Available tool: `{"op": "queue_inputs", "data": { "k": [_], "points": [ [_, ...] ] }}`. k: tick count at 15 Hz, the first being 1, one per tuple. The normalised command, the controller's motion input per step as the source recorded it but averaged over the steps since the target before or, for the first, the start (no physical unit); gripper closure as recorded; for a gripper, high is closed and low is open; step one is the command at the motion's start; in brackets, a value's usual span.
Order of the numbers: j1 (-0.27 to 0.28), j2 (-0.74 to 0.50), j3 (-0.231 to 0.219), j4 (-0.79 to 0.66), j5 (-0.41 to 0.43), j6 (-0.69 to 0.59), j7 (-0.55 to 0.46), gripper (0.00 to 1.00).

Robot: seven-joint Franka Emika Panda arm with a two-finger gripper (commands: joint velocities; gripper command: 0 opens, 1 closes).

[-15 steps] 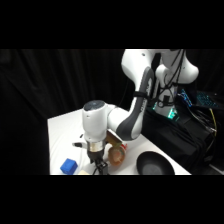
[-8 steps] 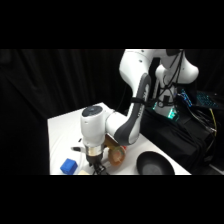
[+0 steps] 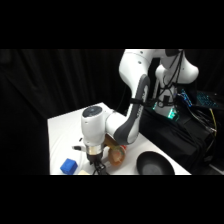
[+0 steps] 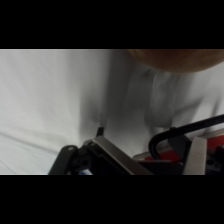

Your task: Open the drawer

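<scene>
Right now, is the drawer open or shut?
Cannot tell. The wrist view shows only the drawer's black loop handle and a red-marked corner; in the side view the gripper hides the drawer.

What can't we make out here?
- Drawer body: side view, hidden behind the gripper; wrist view, only the handle and a corner show at the bottom edge.
- Jaws' state: both views, cut off or blurred.
- Brown object: wrist view, cut by the top edge.

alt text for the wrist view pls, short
The black loop handle of the drawer curves up at lower right, close beside the gripper's dark linkage over the white table. A round brown object crosses the top edge.
</scene>
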Motion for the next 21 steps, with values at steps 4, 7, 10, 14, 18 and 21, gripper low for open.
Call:
{"op": "queue_inputs", "data": {
  "k": [4,7,10,14,18,21],
  "points": [
    [-0.037,-0.25,-0.013,-0.36,-0.05,0.19,-0.01,0.0],
    [-0.052,-0.33,0.009,-0.46,-0.041,0.23,-0.03,0.0],
    [-0.072,-0.39,0.017,-0.54,-0.04,0.24,-0.06,0.0],
    [-0.117,-0.39,0.037,-0.5,-0.025,0.19,-0.11,0.0],
    [-0.152,-0.36,0.076,-0.41,0.01,0.12,-0.15,0.0],
    [-0.163,-0.34,0.094,-0.35,0.023,0.07,-0.2,0.0]
  ]
}}
